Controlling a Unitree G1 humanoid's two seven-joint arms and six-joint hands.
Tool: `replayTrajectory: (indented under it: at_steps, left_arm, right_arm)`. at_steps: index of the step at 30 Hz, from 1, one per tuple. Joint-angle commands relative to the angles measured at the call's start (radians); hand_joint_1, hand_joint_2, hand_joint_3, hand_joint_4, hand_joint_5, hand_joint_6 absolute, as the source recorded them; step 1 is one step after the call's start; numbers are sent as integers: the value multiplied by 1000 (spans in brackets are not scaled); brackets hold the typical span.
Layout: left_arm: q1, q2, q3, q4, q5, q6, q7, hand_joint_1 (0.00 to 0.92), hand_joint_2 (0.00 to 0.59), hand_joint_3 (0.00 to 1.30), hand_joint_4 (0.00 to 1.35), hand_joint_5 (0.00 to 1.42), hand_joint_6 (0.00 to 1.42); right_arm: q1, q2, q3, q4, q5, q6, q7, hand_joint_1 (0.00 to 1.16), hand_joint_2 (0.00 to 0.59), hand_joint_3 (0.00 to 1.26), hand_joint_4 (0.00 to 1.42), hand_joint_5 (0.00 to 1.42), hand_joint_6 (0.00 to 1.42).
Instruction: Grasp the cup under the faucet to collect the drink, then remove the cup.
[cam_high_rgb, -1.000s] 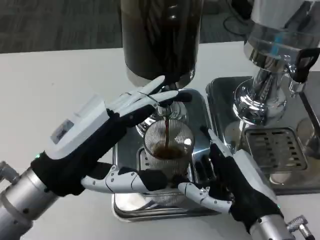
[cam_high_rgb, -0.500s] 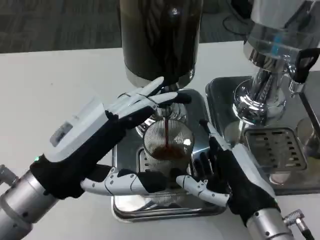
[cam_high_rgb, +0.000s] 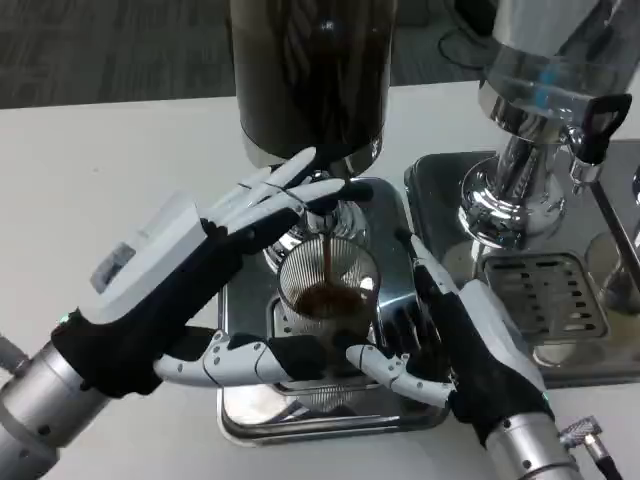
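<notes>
The ribbed glass cup (cam_high_rgb: 328, 300) stands upright on the steel drip tray (cam_high_rgb: 250, 420) under the dark dispenser's faucet (cam_high_rgb: 333, 205), mouth up and long axis vertical, with a brown stream falling into it. We judge it rigid, breakable, slick, and heavier as it fills; low on its wall is the safest hold. Our right robot hand (cam_high_rgb: 450, 335) cups its side, though we cannot tell how firmly, while our left robot hand (cam_high_rgb: 195, 275) presses the faucet.
</notes>
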Motion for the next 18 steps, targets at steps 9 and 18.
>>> replayTrajectory:
  at_steps: [9,18]
  left_arm:
    - [85,-37,184,21,22,-11,118,0,141,97,0,65,0]
    - [179,-137,299,69,83,-87,275,0,160,128,0,88,0]
  right_arm:
    - [31,30,-5,34,49,-73,-56,620,199,0,0,0,52]
    - [12,71,-22,95,116,-127,-72,649,195,0,0,0,73]
